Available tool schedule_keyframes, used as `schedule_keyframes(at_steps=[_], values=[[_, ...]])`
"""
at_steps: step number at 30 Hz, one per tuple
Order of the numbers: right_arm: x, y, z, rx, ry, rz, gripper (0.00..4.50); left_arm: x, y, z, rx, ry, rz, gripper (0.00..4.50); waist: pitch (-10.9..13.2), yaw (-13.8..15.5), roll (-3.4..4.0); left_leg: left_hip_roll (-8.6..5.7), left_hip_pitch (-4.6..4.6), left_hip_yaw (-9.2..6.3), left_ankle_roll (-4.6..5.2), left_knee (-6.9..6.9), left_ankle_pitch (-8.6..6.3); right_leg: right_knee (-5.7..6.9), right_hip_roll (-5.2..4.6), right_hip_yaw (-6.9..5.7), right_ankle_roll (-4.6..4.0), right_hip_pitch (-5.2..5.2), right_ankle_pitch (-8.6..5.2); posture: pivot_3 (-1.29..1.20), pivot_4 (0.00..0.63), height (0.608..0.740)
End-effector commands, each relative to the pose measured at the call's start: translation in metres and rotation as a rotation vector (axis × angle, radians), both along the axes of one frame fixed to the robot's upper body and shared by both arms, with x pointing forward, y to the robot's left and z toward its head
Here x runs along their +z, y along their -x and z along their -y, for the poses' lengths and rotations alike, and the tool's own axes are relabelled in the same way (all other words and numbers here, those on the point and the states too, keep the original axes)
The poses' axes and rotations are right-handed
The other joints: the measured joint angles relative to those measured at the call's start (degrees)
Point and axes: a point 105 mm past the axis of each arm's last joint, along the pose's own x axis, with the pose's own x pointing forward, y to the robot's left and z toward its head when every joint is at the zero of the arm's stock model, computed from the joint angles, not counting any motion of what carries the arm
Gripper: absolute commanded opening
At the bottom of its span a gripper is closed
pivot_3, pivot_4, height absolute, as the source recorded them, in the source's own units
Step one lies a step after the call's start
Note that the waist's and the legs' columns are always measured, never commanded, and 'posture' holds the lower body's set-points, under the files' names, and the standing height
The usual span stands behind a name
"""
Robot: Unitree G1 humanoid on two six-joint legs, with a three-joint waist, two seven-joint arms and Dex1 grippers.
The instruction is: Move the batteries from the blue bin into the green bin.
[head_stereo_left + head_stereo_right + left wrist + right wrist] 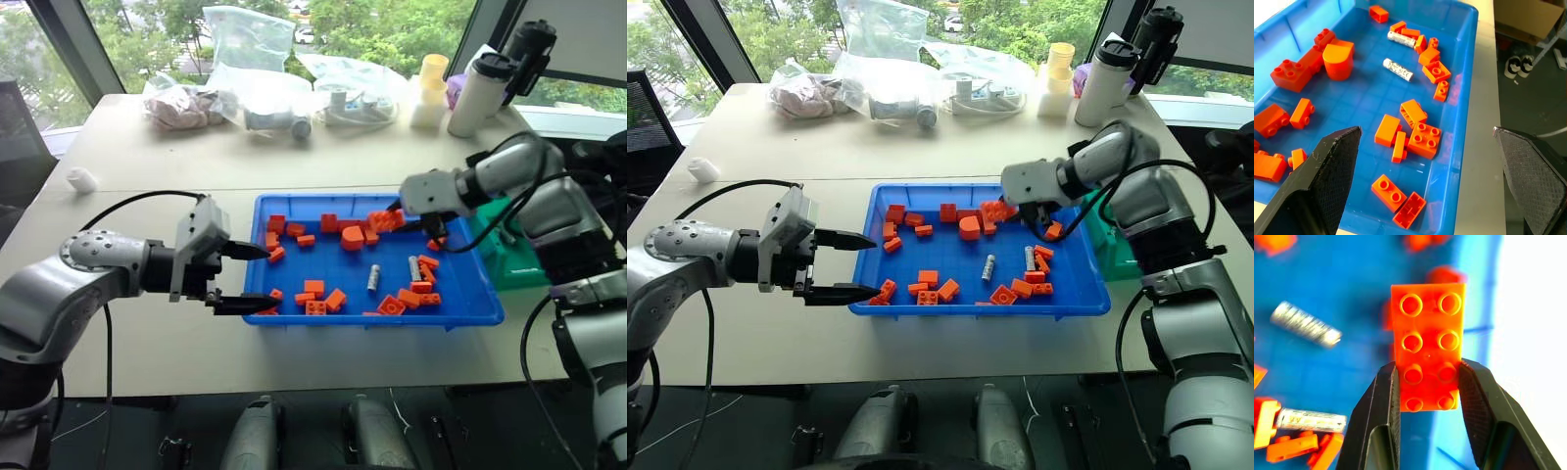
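Head views first: blue bin point(460, 305) sits on the pale worktop point(147, 343), scattered with orange bricks point(323, 301) and two batteries point(373, 277) lying toward its right half, one beside the other with bricks around them. The green bin point(514, 259) stands just right of the blue bin, partly hidden behind the right arm. The left arm reaches in from the left, forearm roughly level, and the left gripper point(242, 278) points right at the blue bin's left wall; its fingers are spread apart, one above the near-left corner, one lower at the rim, holding nothing. The right arm bends in from the right with the wrist turned left, and the right gripper point(1004, 209) hangs over the far right part of the blue bin, fingers clamped on an orange brick point(996, 210). Bags, bottles and cups stand along the far edge of the worktop.

Left wrist view: the two black fingers point(1327, 181) stand wide apart, straddling the blue bin's near wall; both batteries point(1398, 69) lie deeper in among bricks.

Right wrist view: the fingers point(1383, 411) pinch a two-by-four orange brick point(1427, 333) by its long sides, studs facing the camera; below it, two batteries point(1305, 324) rest on the blue floor.
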Motion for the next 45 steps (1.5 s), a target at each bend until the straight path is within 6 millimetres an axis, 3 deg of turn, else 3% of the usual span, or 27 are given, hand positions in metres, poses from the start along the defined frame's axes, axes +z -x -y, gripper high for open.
schedule_keyframes(at_steps=[1,4,6,12,15,19,22,24,26,28,31,36,45], values=[[0.013,0.011,0.020,-0.199,-0.240,0.000,1.10,0.012,-0.001,0.003,-0.012,0.034,0.046,4.50,-0.05,-0.05,-0.08,0.00,0.04,-0.04,0.00,0.00,0.00,-0.03,-0.02,0.00,-0.01,0.09,0.00,0.00,0.150,0.740],[-0.001,0.020,0.035,-0.379,-0.309,-0.010,1.10,0.014,-0.007,0.007,-0.023,0.047,0.045,4.50,-0.04,-0.14,-0.05,-0.03,0.05,-0.01,0.01,0.02,0.00,-0.01,-0.02,0.01,-0.01,0.10,0.00,0.00,0.150,0.740],[-0.014,0.025,0.033,-0.429,-0.316,-0.030,1.10,0.014,-0.010,0.010,-0.032,0.049,0.046,4.50,-0.04,-0.34,-0.04,-0.03,0.05,0.02,0.01,0.01,0.00,0.03,0.01,0.01,-0.01,0.05,0.00,0.00,0.150,0.740],[-0.051,0.005,0.025,-0.478,-0.285,-0.019,1.10,0.018,-0.017,0.016,-0.055,0.065,0.051,4.50,-0.04,-0.70,-0.02,0.01,0.10,0.11,0.01,0.00,0.00,0.10,0.15,0.10,0.00,0.00,0.00,0.00,0.150,0.740],[-0.071,-0.007,0.034,-0.486,-0.144,0.036,1.10,0.017,-0.018,0.015,-0.048,0.060,0.053,4.50,-0.04,-0.46,-0.02,-0.02,0.08,0.13,0.01,0.00,0.00,0.06,0.11,0.10,0.00,0.01,0.00,0.00,0.150,0.740],[-0.074,-0.017,0.045,-0.494,-0.089,0.087,2.99,0.011,-0.017,0.012,-0.028,0.032,0.047,4.50,-0.03,-0.33,-0.02,-0.06,0.05,0.13,0.01,0.01,0.00,0.04,0.05,0.10,0.00,0.00,0.00,0.00,0.150,0.740],[-0.059,-0.019,0.046,-0.493,-0.108,0.114,4.46,0.009,-0.013,0.011,-0.021,0.033,0.040,4.50,-0.03,-0.38,-0.02,-0.04,0.05,0.13,0.01,0.00,0.00,0.04,0.06,0.10,0.00,-0.01,0.00,0.00,0.150,0.740],[-0.040,-0.017,0.041,-0.504,-0.202,0.117,4.46,0.009,-0.012,0.010,-0.012,0.037,0.040,4.50,-0.03,-0.52,-0.02,-0.01,0.06,0.12,0.01,0.00,0.00,0.05,0.08,0.09,0.00,-0.01,0.00,0.00,0.150,0.740],[-0.017,-0.008,0.023,-0.577,-0.537,-0.061,4.46,0.009,-0.012,0.009,-0.007,0.036,0.042,4.50,-0.02,-0.72,-0.01,0.02,0.06,0.11,0.01,-0.01,0.00,0.07,0.10,0.09,0.00,-0.02,0.00,0.00,0.150,0.740],[-0.012,0.006,0.006,-0.616,-0.740,-0.268,4.46,0.009,-0.012,0.008,-0.004,0.036,0.044,4.50,-0.03,-0.71,-0.01,0.10,0.06,0.10,0.01,-0.02,0.00,0.11,0.16,0.10,0.00,-0.03,0.00,0.00,0.150,0.740],[-0.031,0.031,-0.012,-0.682,-0.803,-0.487,4.46,0.009,-0.014,0.008,0.001,0.038,0.047,4.50,-0.04,-0.06,-0.03,0.10,0.06,-0.07,0.01,-0.03,0.00,0.13,0.15,0.03,-0.01,0.00,0.00,0.00,0.150,0.740],[-0.081,0.065,-0.031,-0.700,-0.766,-0.635,4.46,0.010,-0.015,0.009,-0.008,0.042,0.044,4.50,-0.04,1.01,-0.03,-0.14,0.00,-0.09,0.01,-0.03,-0.01,-0.02,-0.04,0.01,-0.01,0.09,-0.01,0.00,0.150,0.740],[-0.107,0.078,-0.041,-0.758,-0.747,-0.681,4.46,0.008,-0.015,0.011,-0.009,0.054,0.030,4.50,-0.03,-0.71,-0.01,-0.05,0.04,-0.01,0.02,-0.05,-0.01,0.01,0.07,0.06,0.00,0.03,0.00,0.00,0.150,0.740]])
